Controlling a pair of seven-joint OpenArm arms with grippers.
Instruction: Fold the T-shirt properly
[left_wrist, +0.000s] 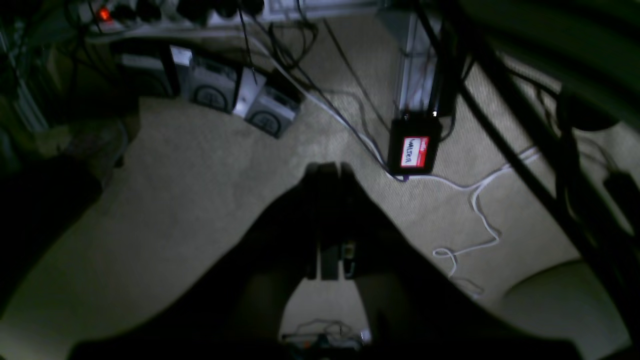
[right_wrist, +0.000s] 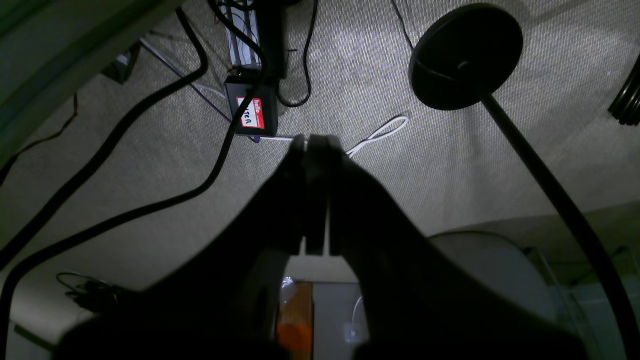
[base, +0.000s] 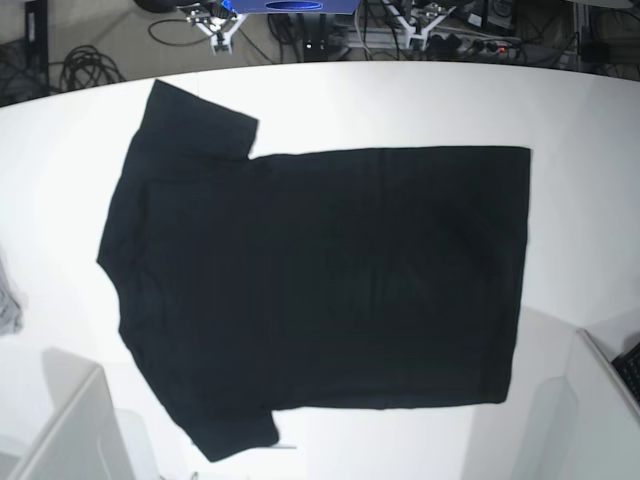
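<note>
A wide white table (base: 580, 130) fills the overhead view. The black T-shirt (base: 320, 290) lies spread flat across its middle, plain side up, sleeves toward the left and straight hem toward the right. A bit of grey cloth (base: 8, 300) shows at the table's left edge. Neither arm reaches over the table. Both wrist cameras look down at beige carpet strewn with cables. The left gripper (left_wrist: 329, 172) has its fingers pressed together, holding nothing, near a small black box (left_wrist: 414, 149) with a red-and-white label. The right gripper (right_wrist: 316, 142) is likewise closed and empty, with a round black stand base (right_wrist: 465, 55) nearby.
</note>
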